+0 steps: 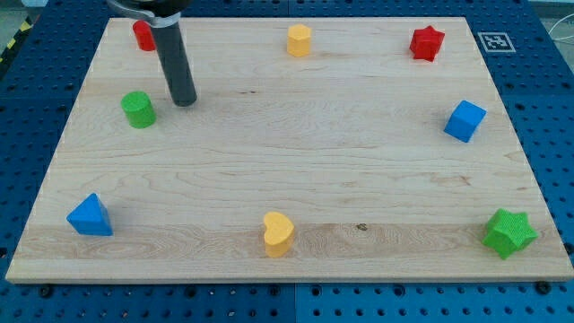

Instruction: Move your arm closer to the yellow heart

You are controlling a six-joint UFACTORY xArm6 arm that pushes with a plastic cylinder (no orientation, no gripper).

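Observation:
The yellow heart (278,234) lies near the view's bottom edge of the wooden board, about the middle. My tip (184,101) rests on the board at the upper left, far from the heart, just right of the green cylinder (138,109). A red block (143,35) sits partly hidden behind the rod at the top left.
A second yellow block (299,40) is at the top middle. A red star (427,43) is at the top right, a blue cube (465,121) at the right, a green star (509,233) at the bottom right, a blue triangle (90,216) at the bottom left.

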